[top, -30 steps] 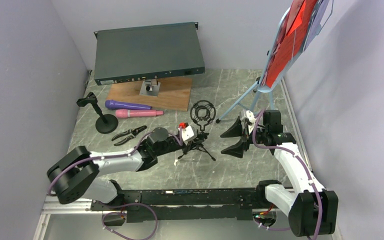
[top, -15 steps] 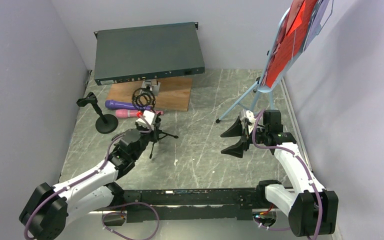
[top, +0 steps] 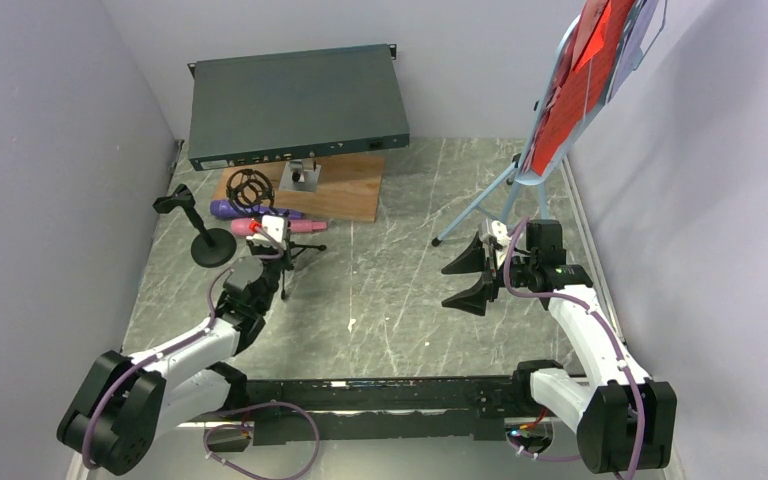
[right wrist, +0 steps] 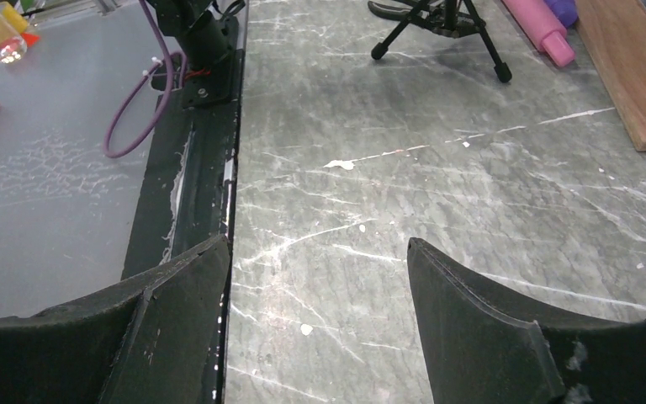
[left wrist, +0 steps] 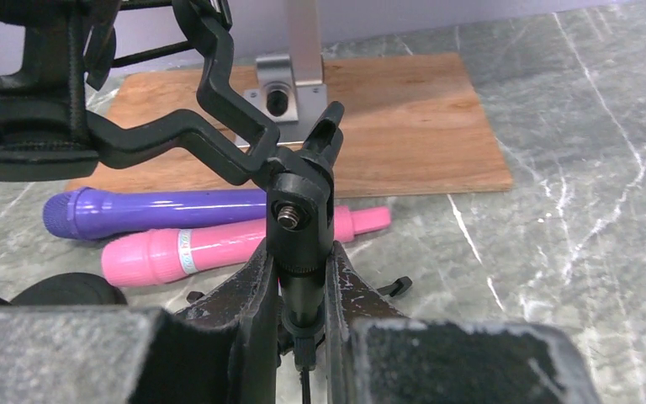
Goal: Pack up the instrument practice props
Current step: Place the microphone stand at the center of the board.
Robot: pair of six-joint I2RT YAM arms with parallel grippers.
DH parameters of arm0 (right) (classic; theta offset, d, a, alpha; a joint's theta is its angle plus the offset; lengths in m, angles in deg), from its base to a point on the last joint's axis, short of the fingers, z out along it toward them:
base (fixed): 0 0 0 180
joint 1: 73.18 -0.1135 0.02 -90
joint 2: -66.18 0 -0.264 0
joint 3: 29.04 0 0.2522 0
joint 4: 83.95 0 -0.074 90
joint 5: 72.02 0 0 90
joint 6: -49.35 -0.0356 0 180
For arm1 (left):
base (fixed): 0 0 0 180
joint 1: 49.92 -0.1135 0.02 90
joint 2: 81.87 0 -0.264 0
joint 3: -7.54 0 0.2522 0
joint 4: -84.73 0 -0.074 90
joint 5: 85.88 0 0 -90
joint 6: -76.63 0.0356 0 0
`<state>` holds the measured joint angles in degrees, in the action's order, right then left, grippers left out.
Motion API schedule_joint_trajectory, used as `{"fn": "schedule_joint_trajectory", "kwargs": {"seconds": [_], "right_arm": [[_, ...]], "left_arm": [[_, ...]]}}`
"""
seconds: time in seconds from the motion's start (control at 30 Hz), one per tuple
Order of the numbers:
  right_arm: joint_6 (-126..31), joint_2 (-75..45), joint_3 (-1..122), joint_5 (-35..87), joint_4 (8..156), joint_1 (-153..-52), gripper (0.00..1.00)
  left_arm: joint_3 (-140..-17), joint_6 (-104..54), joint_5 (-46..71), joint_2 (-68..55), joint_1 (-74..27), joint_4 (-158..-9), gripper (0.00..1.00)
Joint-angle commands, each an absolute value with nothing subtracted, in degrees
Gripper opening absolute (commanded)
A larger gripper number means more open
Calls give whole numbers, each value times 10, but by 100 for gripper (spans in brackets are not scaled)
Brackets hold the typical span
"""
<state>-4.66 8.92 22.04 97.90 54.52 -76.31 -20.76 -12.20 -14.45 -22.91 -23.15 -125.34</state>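
Note:
My left gripper [top: 278,238] is shut on the stem of the black tripod mic holder [left wrist: 303,210], whose ring mount [top: 250,188] rises over the brown board's left end. Its legs [right wrist: 437,21] are at the table surface. Just behind it lie the purple microphone [left wrist: 151,210] and the pink microphone [left wrist: 219,248]. The round-base mic holder [top: 210,245] stands to the left. At the back right the light-blue music tripod [top: 490,200] carries red sheets [top: 580,90]. My right gripper [top: 465,272] is open over bare table, holding nothing.
The dark green rack box [top: 295,100] sits at the back, propped on a metal bracket [left wrist: 290,80] over the brown wooden board [top: 345,190]. Grey walls close in the left, back and right sides. The arms' black base rail [right wrist: 193,168] runs along the near edge.
My left arm has carried the tripod mic holder from the table's middle to the left and back, up to the two microphones. The right arm has not moved.

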Motion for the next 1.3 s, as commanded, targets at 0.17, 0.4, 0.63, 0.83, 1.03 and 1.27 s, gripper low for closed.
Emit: {"fn": "schedule_joint_trajectory", "kwargs": {"seconds": [0.17,0.4,0.63,0.83,1.03,1.27], "right_arm": [[-31,93,236,986,548,-763,80],[-29,93,237,988,546,-763,80],[-29,93,237,987,546,-763,80],[-20,93,239,982,539,-763,80],[20,97,245,957,507,-763,81],[86,100,256,919,457,-763,82]], "left_arm": [[-224,-115,-133,-221,-297,-1305,0],[-217,-125,-170,-252,-298,-1259,10],[-213,-168,-183,-280,-298,-1227,53],[-229,-236,-168,-360,-298,-1119,65],[-275,-367,-118,-460,-298,-941,86],[-314,-428,10,-510,-298,-829,95]]}}
